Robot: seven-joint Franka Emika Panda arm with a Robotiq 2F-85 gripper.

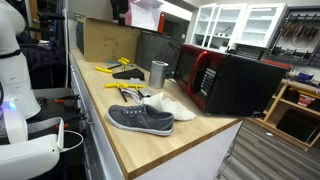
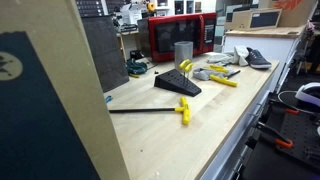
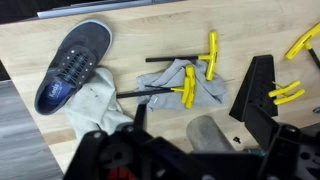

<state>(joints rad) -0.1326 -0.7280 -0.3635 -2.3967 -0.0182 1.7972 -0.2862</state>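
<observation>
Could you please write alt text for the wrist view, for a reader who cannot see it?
Seen from above, the open gripper hangs over a wooden worktop, high above a metal cup. Beyond it lie yellow-handled T-shaped keys on a grey cloth, with a dark shoe at the picture's left and a black tool stand at its right.

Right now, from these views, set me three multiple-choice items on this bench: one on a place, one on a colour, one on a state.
1. Where does the shoe lie? A in a drawer; B on the floor; C on the wooden bench.
2. What colour are the tool handles? A red; B yellow; C green.
3. How is the metal cup? A upright; B on its side; C crushed flat.
Answers: C, its sole rests on the wood beside the white cloth; B, the handles show yellow in every view; A, it stands on its base in both exterior views.
</observation>
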